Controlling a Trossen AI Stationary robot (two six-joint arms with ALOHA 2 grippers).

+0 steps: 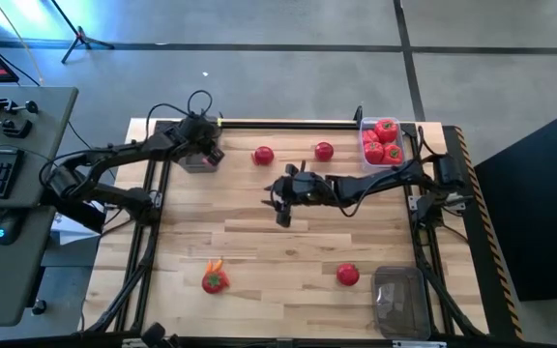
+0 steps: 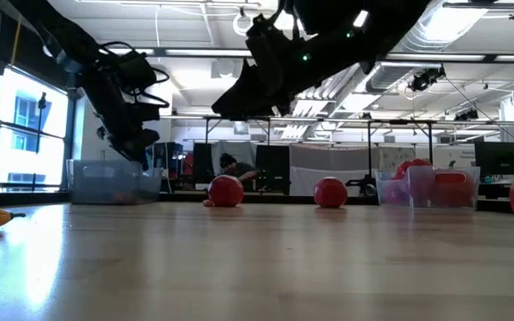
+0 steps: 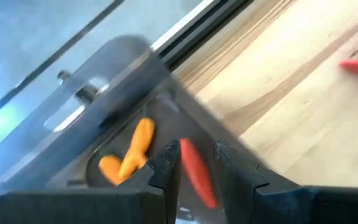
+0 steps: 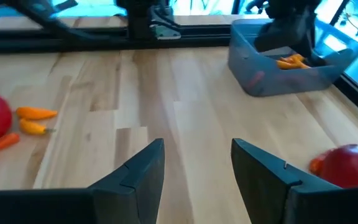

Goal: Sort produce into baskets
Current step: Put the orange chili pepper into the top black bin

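**Overhead: arms over a scattered desk**

The left gripper [image 1: 204, 155] hangs over a grey basket [image 1: 193, 162] at the desk's [image 1: 259, 242] far-left corner. The right gripper [image 1: 280, 196] hovers mid-desk. Tomatoes fill the far-right basket [image 1: 382, 142]; an empty tub [image 1: 400, 302] sits near-right.

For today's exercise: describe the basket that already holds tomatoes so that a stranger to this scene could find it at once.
Start at the wooden table seen from above and go to its far right corner, beside the right arm's base. There sits a small clear basket packed with red tomatoes. Of the other two baskets, the far left one lies under the left pincer, and the near right one shows no red.
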